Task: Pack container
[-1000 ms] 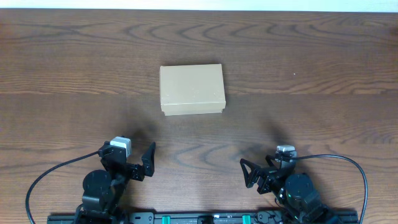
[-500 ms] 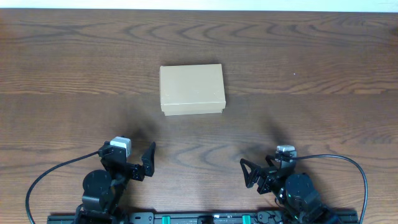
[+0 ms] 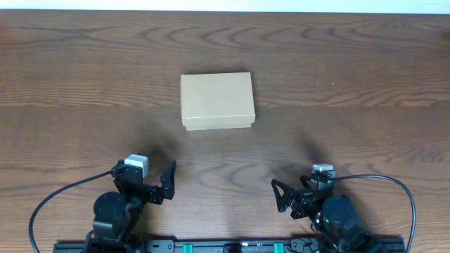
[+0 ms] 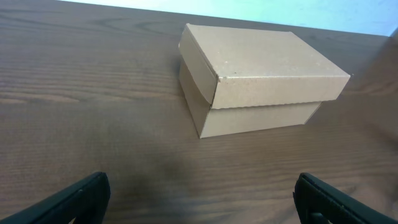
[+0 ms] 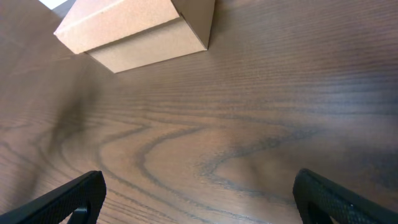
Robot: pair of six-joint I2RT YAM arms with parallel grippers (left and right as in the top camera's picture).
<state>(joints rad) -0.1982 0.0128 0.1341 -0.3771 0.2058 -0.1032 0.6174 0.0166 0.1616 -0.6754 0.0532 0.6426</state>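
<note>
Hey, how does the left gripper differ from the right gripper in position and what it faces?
The left gripper sits left of the container; the right gripper sits right of it. The left gripper's camera sees the whole closed container ahead; the right gripper's catches only part of it, at top left. Both are open, empty and apart from the container.

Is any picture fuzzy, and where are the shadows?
Overhead: evenly lit, box sharp, faint soft shadows on the table. Left wrist: box crisp, the close fingertips a bit soft. Right wrist: a smudgy dark shadow on the table at the left.
</note>
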